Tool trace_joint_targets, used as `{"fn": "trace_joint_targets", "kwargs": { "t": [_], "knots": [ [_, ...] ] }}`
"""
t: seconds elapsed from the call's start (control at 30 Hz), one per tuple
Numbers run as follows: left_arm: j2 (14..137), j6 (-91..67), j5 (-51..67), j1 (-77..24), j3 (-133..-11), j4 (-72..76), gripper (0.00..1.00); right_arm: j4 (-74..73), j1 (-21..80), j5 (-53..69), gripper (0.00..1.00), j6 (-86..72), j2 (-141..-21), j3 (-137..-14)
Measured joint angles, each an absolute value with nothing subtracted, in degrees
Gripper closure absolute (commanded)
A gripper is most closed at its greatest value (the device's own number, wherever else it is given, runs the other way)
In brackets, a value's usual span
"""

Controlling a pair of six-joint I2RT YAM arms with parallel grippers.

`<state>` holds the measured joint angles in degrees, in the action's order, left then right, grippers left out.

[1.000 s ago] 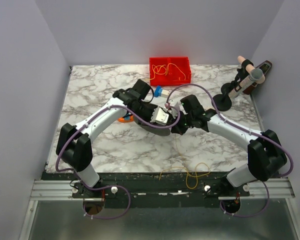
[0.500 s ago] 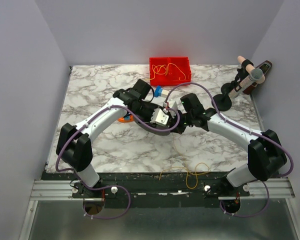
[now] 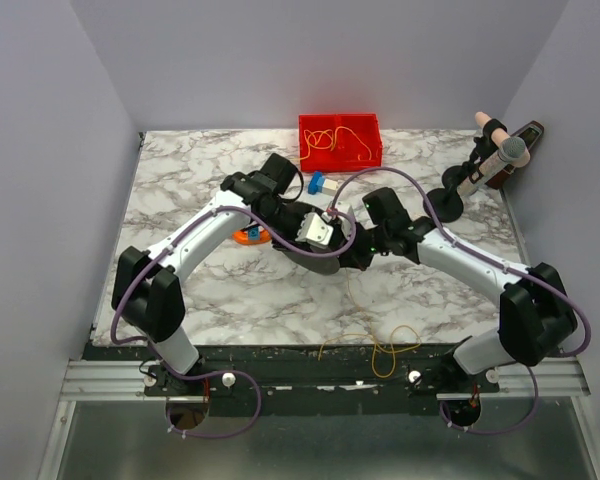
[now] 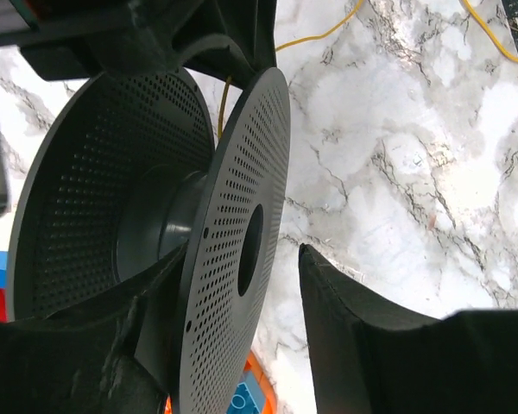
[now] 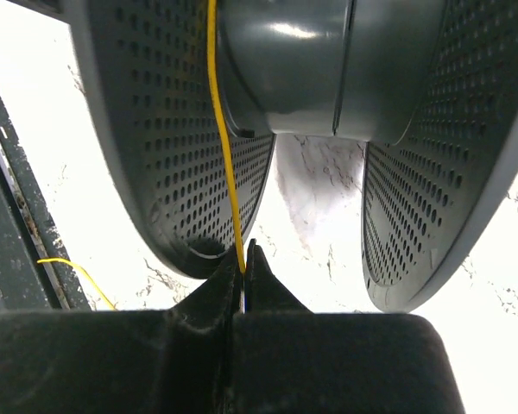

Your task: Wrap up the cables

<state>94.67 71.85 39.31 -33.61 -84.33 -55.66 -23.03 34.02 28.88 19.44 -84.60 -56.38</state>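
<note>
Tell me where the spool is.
Top view: the grey spool sits mid-table between the left gripper and right gripper, in front of the red bin.

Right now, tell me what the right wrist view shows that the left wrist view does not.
Only the right wrist view: the right gripper shut on the thin yellow cable, which runs up across a flange of the dark grey perforated plastic spool. Only the left wrist view: the left gripper open, its fingers either side of one spool flange, and a small orange and blue object at the bottom edge. Both: the spool, yellow cable and the white marble table.
</note>
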Motion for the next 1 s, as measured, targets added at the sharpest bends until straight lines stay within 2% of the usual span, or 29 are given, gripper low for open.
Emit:
{"fn": "trace_joint_targets", "kwargs": {
  "t": [0.13, 0.33, 0.47, 0.57, 0.63, 0.67, 0.73, 0.83, 0.93, 1.0],
  "knots": [
    [94.83, 71.72, 39.05, -33.61, -83.81, -54.85, 0.40, -23.05, 34.02, 29.69, 0.99, 20.32, -83.11, -56.23],
    [95.98, 72.12, 37.69, -33.61, -83.85, -53.91, 0.58, -23.14, 34.04, 30.65, 0.99, 21.50, -81.78, -55.75],
    [95.98, 73.78, 37.08, -33.65, -83.37, -52.38, 0.76, -23.18, 34.04, 30.92, 0.99, 21.96, -81.62, -55.48],
    [95.81, 74.32, 37.08, -33.78, -83.18, -52.27, 1.00, -23.07, 33.98, 30.87, 0.99, 22.48, -81.08, -55.33],
    [95.31, 73.89, 37.39, -33.87, -83.07, -54.24, 1.00, -22.76, 33.61, 30.61, 0.99, 22.70, -80.86, -55.33],
    [95.13, 74.39, 37.21, -34.26, -82.67, -55.02, 1.00, -22.50, 33.54, 30.57, 0.97, 22.81, -80.84, -55.33],
    [95.13, 74.37, 37.15, -34.65, -82.59, -54.96, 1.00, -22.41, 33.54, 30.50, 0.85, 22.83, -80.84, -55.33],
    [95.04, 73.19, 37.15, -34.63, -82.59, -54.65, 1.00, -22.28, 33.56, 29.67, 0.73, 22.41, -80.82, -55.33],
    [94.94, 71.05, 37.36, -34.50, -82.61, -54.19, 1.00, -22.13, 33.58, 27.20, 0.68, 21.65, -80.18, -55.31],
    [94.85, 69.06, 37.60, -34.00, -82.85, -54.17, 1.00, -22.17, 33.58, 25.63, 0.57, 20.97, -78.81, -54.98]
  ]
}}
